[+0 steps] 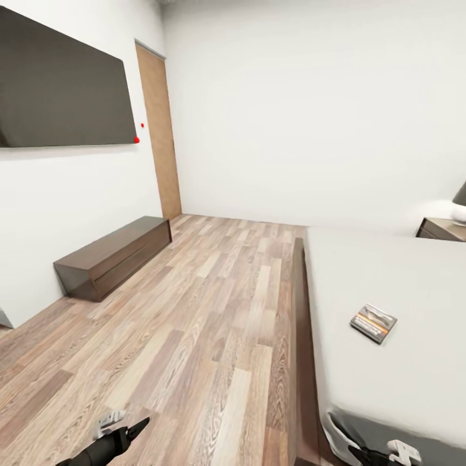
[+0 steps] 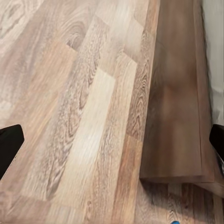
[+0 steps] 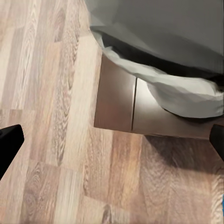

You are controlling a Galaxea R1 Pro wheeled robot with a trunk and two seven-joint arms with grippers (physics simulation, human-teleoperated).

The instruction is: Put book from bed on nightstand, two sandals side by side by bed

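The book [image 1: 373, 323], dark with an orange band, lies flat on the white mattress of the bed [image 1: 401, 278] toward its left side. The dark nightstand [image 1: 442, 228] stands beyond the bed's far right corner. My left gripper [image 1: 126, 427] hangs low over the wood floor, left of the bed's foot. In the left wrist view it [image 2: 112, 144] is open over planks and the brown bed frame [image 2: 177, 93]. My right gripper [image 1: 378, 455] is at the bed's near corner, open [image 3: 112, 140] and empty above the frame corner [image 3: 116, 98]. A bright blue sliver [image 2: 173, 222] is too small to identify.
A low dark brown bench cabinet [image 1: 113, 255] runs along the left wall under a large black screen [image 1: 61, 90]. A wooden door [image 1: 158, 136] stands in the far corner. A white lamp [image 1: 458, 206] sits on the nightstand. Wide plank floor [image 1: 207, 323] lies between cabinet and bed.
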